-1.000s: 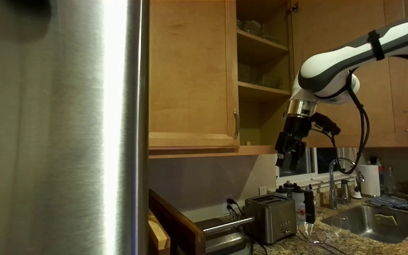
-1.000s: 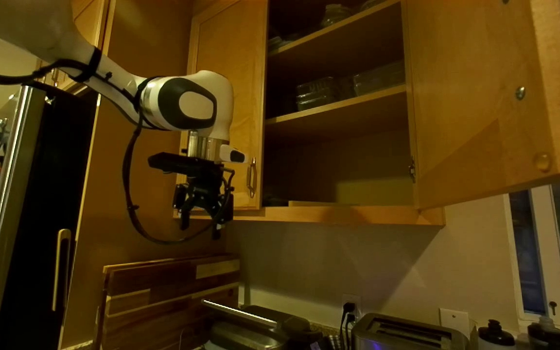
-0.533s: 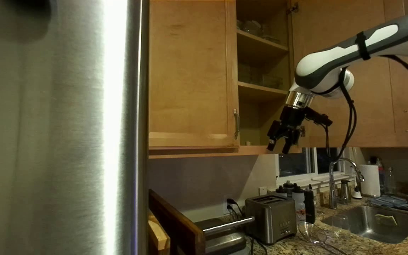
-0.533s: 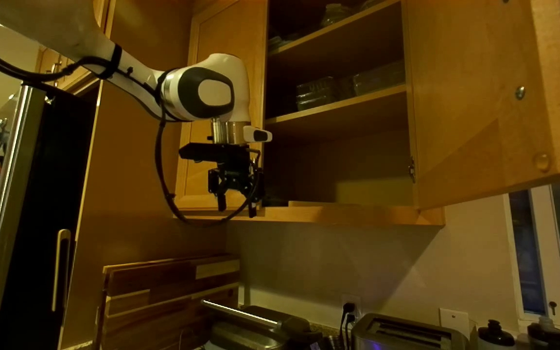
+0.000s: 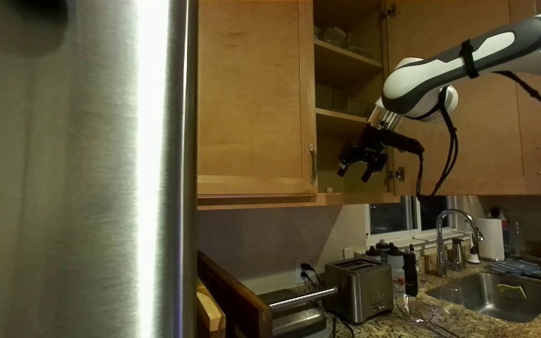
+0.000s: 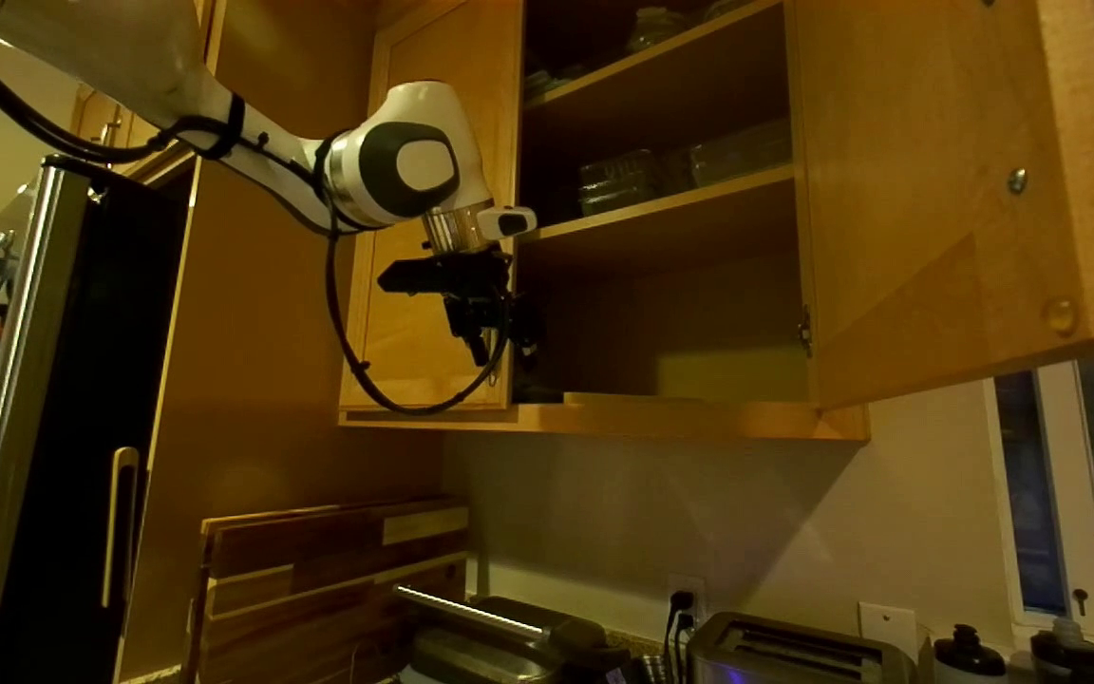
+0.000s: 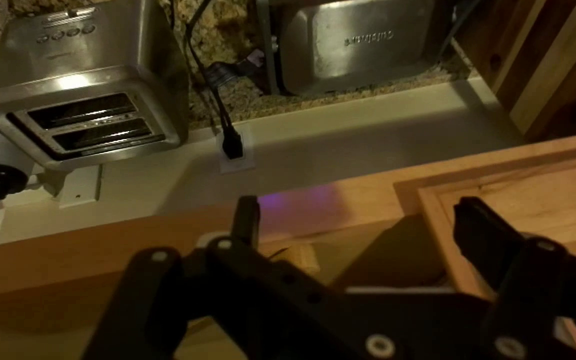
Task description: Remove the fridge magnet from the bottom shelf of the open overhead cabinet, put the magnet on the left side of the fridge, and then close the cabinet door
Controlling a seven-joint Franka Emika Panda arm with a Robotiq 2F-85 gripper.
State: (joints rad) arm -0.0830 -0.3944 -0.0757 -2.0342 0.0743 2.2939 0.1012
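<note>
Gripper (image 5: 353,174) has been raised and tipped toward the open overhead cabinet (image 6: 737,332), fingers (image 7: 485,235) spread, nothing held, so a reach is presumably being lined up for the pale wooden strip (image 6: 632,398), likely the magnet, on the bottom shelf (image 6: 746,420).

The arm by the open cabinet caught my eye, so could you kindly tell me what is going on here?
The arm has its gripper open and empty in front of the cabinet, whose door stands open. A pale strip lies on the bottom shelf, not yet gripped; it is probably the magnet, though I cannot be sure. The likely plan is to take it to the fridge and then close the door.
</note>
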